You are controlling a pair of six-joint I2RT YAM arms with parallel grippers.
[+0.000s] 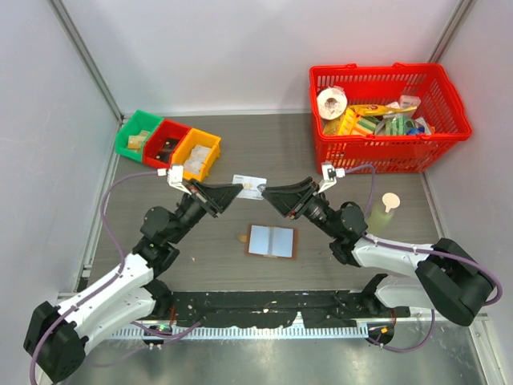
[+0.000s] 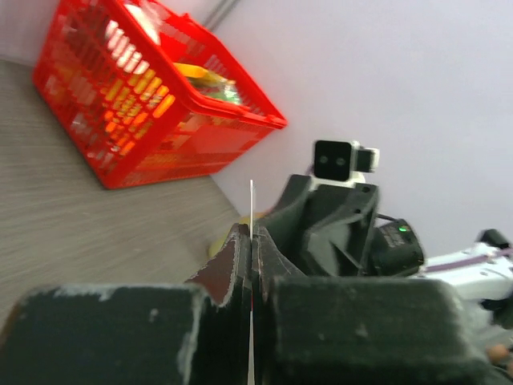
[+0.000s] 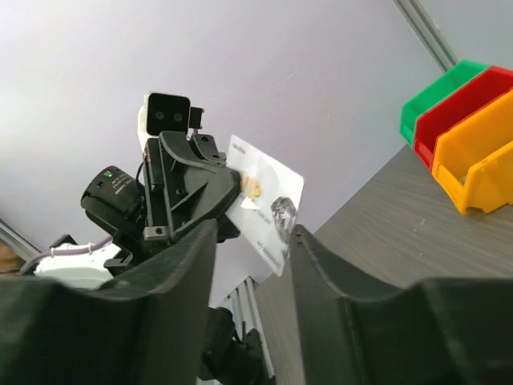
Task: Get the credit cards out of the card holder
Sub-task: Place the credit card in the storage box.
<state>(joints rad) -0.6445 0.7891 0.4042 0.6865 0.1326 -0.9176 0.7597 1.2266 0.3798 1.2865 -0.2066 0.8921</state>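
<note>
The credit card (image 1: 249,185) was up in the air above the bench (image 1: 353,177), pinched at its left end by the left fingers (image 2: 234,265). They were pressed together on it, and the left wrist view showed it as a thin line, edge-on. Its long axis ran roughly along the line between the two arms, and its free right end pointed at the right fingers (image 3: 180,309). Those were spread apart, tips level with that free end. From the right wrist view, we could not tell whether the card's corner was already between them or just in front. We judged both arms about equally near, with only the left one gripping.

The card holder (image 1: 271,241) lay open and flat on the bench, nearer the arm bases than the raised card, its pale blue panels facing up. We could not tell whether any cards remained inside. A small brown scrap (image 1: 243,237) lay just beside its left edge.

Bare bench showed beneath the card and behind it. The three coloured bins (image 1: 167,144) sat well off to the rear left and the red basket (image 1: 385,120) to the rear right. A bottle with a round tan cap (image 1: 386,205) stood close to the right arm, so we judged a swing to that side the tightest.
</note>
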